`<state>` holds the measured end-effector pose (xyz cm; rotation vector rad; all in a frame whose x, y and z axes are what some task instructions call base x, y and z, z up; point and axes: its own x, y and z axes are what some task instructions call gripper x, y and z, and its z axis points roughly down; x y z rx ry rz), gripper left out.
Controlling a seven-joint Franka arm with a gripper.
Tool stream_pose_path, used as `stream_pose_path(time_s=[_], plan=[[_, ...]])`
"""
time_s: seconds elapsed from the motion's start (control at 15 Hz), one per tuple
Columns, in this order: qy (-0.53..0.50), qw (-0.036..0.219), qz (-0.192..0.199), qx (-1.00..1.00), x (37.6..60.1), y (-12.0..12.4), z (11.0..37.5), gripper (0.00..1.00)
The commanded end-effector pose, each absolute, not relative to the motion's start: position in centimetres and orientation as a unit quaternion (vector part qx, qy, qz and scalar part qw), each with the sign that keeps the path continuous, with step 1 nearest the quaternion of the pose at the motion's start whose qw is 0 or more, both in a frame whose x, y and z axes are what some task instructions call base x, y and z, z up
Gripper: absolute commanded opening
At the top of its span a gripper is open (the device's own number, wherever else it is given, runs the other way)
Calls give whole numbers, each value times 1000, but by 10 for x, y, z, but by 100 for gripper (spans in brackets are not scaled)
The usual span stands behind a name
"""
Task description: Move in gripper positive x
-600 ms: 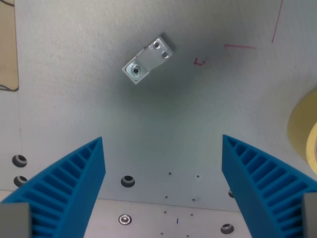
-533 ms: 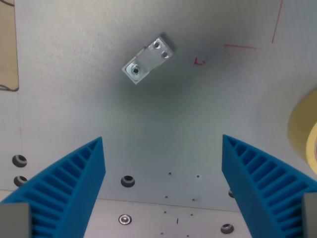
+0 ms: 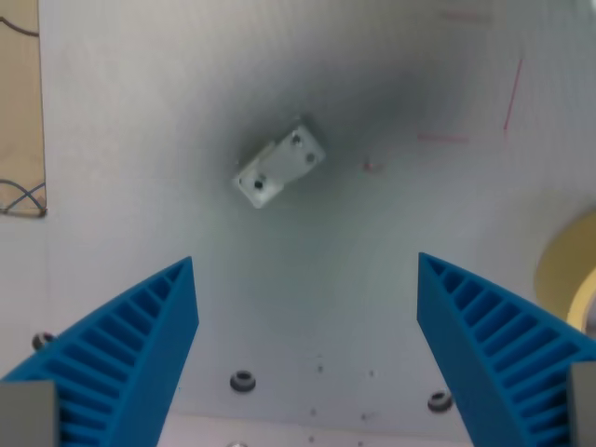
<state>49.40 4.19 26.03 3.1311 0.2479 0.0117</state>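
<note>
Overhead, grey plate (image 3: pixel 168 112), red marks (image 3: pixel 507 98)

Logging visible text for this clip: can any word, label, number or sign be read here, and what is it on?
No readable text.
Red pen lines on the grey table: corner strokes, not letters.
Small red scribble beside the metal bracket: too blurred to read.
Bracket, yellow tape roll and blue gripper fingers: no markings visible.

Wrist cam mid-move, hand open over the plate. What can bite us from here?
1. The picture is motion-blurred, so any fix on the metal bracket is shaky.
2. The tape roll sits at the wrist view's right edge near one blue finger of the open hand; sideways drift might clip it.
</note>
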Motion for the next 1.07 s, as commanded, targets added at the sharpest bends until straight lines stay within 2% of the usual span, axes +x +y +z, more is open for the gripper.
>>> stream_pose_path(time_s=[0.07,1.07], plan=[[78,2,-5,997,513,46,260,100],[78,2,-5,997,587,58,259,100]])
